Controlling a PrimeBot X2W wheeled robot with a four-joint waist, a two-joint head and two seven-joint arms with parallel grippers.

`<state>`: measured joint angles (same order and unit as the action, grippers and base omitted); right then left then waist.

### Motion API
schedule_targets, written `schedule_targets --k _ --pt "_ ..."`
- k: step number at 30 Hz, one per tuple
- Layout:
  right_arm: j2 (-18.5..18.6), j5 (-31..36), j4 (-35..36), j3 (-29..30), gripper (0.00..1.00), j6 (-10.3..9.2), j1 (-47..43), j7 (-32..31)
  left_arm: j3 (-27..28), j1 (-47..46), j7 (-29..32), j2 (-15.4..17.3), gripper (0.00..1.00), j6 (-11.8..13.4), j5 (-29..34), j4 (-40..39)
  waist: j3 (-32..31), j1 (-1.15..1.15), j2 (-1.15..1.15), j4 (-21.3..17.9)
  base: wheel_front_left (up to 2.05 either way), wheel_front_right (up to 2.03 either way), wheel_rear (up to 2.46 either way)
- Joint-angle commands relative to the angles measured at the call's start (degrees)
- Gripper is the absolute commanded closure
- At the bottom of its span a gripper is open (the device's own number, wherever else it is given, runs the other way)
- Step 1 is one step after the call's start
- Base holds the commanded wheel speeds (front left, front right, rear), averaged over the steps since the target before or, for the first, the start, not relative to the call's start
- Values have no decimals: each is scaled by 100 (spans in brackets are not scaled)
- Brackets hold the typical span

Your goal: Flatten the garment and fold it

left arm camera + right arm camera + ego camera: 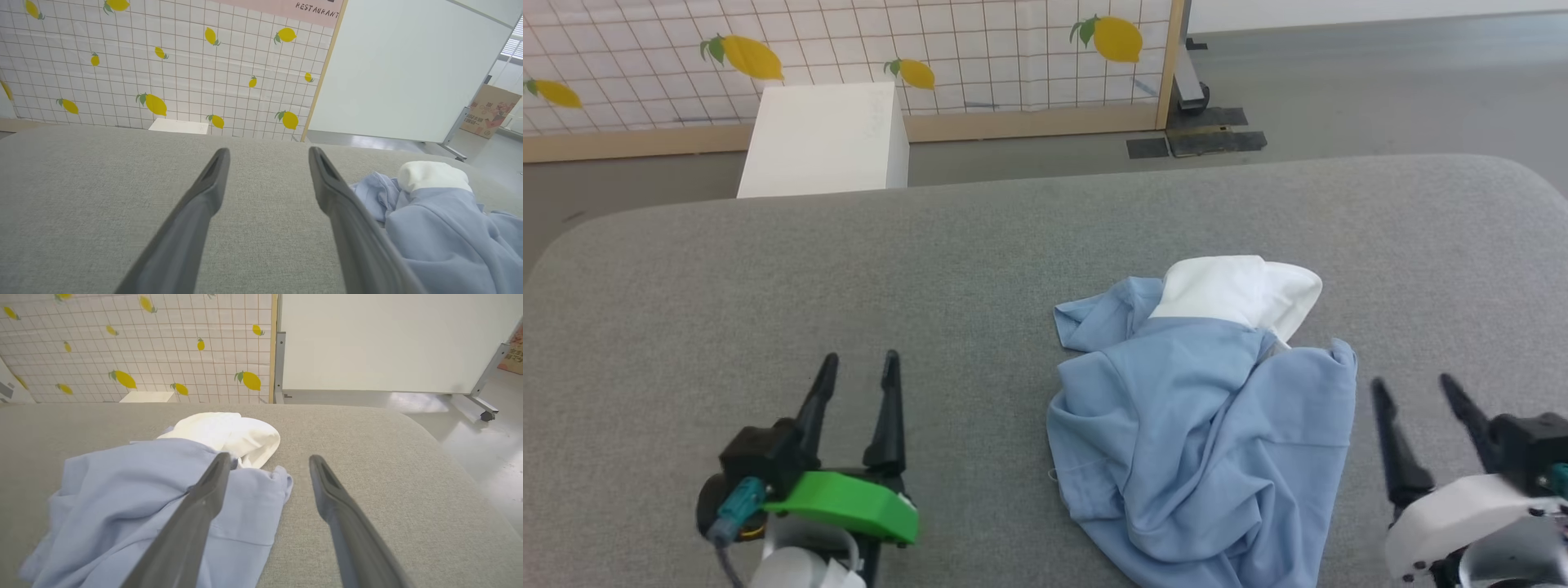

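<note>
Blue shirt (1201, 433) crumpled on grey cushion (849, 286), white collar (1241, 294) on top, left gripper (858, 367) spread w/ nothing held, right gripper (1413, 388) same, just beside shirt

Soft knit garment (1201, 441), coarse woven table (849, 286)

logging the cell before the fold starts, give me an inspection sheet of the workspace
Surface: grey fabric pad, bare apart from the shirt.
Job's things: light blue polo shirt crumpled in a heap right of centre, white collar at its far end; not flattened.
Clutter: nothing seen.
Grippers: left gripper apart from the shirt, right gripper beside its right edge; both jaws open, empty.
Cables: teal-plugged cable at the left gripper's base.
Surroundings: lemon-print panel, white box, white partition, cardboard box, grey floor.
</note>
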<state>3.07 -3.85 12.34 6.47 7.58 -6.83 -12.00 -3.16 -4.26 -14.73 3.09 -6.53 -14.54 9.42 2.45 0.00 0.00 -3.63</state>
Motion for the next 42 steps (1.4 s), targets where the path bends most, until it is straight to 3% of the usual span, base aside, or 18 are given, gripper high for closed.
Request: schedule_targets --k 1,6,11,17,22,23,24,25,30,33,38,42 --pt "-14 12 -133 75 0 -9 117 285 -152 -119 -27 -20 0 -46 17 42 60 0 0 -15 0 0 0" --pt "-17 -76 -543 103 0 -9 387 1124 -1004 -653 -27 -21 0 -74 -50 329 214 0 0 -106 0 0 0" --pt "-18 -89 -896 -83 0 -9 644 1531 -1788 -1250 299 -21 0 -76 -287 942 347 0 0 -310 0 0 0" --pt "-19 -68 -1174 -310 0 -9 821 1694 -2312 -1816 1374 -21 0 128 -786 1630 474 0 0 -596 0 0 0" --pt "-19 -103 -1315 -379 0 -9 853 1752 -2490 -2064 2605 -21 0 404 -1050 2050 520 0 0 -743 0 0 0" --pt "-19 -109 -1328 -386 0 -9 850 1757 -2513 -2075 2805 -21 5 412 -1092 2078 519 0 0 -757 0 0 0" --pt "-19 -113 -1341 -390 0 -9 847 1763 -2538 -2082 3002 -21 59 407 -1139 2068 517 0 0 -769 0 0 0" --pt "-19 -117 -1356 -386 0 -9 846 1772 -2548 -2081 3122 -21 100 403 -1175 2036 516 0 0 -773 0 0 0" --pt "-19 -127 -1413 -365 0 -9 843 1788 -2613 -1970 3464 69 100 421 -1234 1704 477 0 0 -696 0 0 0" --pt "-19 -128 -1430 -376 0 -9 851 1775 -2522 -1877 3229 164 100 566 -1175 1394 437 0 0 -604 0 0 0" --pt "-19 -144 -1408 -359 0 -9 841 1762 -1952 -1595 2281 314 100 1128 -1130 770 381 0 0 -389 0 0 0" --pt "-19 -135 -1407 -372 0 -9 834 1748 -1454 -1172 1882 525 100 1541 -1204 340 343 0 0 -223 0 0 0"
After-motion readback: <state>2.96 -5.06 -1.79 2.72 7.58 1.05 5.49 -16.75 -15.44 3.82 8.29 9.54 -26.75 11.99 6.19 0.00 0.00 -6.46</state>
